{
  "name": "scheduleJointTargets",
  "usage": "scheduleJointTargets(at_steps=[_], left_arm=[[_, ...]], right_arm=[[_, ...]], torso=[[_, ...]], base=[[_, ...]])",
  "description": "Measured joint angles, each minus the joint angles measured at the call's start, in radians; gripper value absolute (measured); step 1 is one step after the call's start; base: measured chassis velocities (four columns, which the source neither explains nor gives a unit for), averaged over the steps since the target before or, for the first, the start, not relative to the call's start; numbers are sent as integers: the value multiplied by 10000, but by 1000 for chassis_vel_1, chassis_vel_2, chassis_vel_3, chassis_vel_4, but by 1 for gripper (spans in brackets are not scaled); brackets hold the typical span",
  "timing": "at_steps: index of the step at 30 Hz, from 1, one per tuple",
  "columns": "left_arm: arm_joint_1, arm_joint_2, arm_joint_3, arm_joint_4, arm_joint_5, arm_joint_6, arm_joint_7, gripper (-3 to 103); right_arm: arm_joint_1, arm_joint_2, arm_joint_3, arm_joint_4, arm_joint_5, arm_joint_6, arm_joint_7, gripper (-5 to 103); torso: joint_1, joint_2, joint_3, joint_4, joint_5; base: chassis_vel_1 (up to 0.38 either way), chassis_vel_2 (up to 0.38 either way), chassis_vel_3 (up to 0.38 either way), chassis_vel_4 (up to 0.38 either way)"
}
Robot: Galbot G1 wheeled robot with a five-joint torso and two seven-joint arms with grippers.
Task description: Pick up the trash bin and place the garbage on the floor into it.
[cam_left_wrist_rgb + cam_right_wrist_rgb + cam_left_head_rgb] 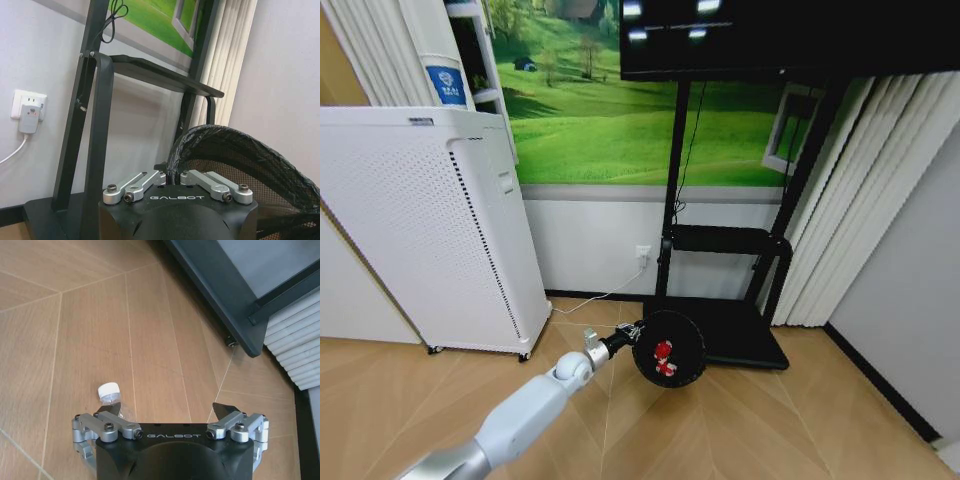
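Observation:
The trash bin (pixel 670 349), black with a mesh wall, hangs above the wooden floor with its round mouth turned up toward the head camera. My left gripper (pixel 629 332) is shut on its rim; the left wrist view shows the gripper (pixel 172 176) clamped on the rim, with the bin's mesh (pixel 240 160) just beyond. A red-and-white scrap of garbage (pixel 663 357) lies inside the bin. My right gripper (pixel 168 410) stands open low over the floor. A clear plastic bottle (pixel 110 394) with a white cap lies beside one fingertip, its body partly hidden by the gripper.
A tall white perforated appliance (pixel 430 230) stands on the left. The black TV stand's base (pixel 740 338) lies just behind the bin, and its edge (pixel 220 295) is near the right gripper. A wall socket with a plug (pixel 27 112) and curtains (pixel 850 200) line the back.

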Motion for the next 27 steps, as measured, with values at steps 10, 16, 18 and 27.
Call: scheduleJointTargets(at_steps=[10, 16, 18, 27], left_arm=[[189, -210, -190, 162, 177, -44, 99, 7], [298, -250, -274, 198, 267, -81, 140, 7], [345, -251, -313, 212, 305, -102, 153, 7], [398, -151, -339, 78, 306, -106, 132, 7]], right_arm=[[333, -430, -73, -444, -241, -8, -407, 100], [185, -643, -42, -485, -321, 12, -618, 100], [115, -632, -32, -485, -365, 29, -732, 100], [563, -467, -212, -889, -765, 83, -807, 100]], torso=[[0, 1, 0, 0, 2], [1, 0, 0, 2, 2], [0, 0, 0, -1, 2], [1, 0, 0, 0, 2]], base=[[0, 0, 0, 0], [0, 0, 0, 0], [0, 0, 0, 0], [0, 0, 0, 0]])
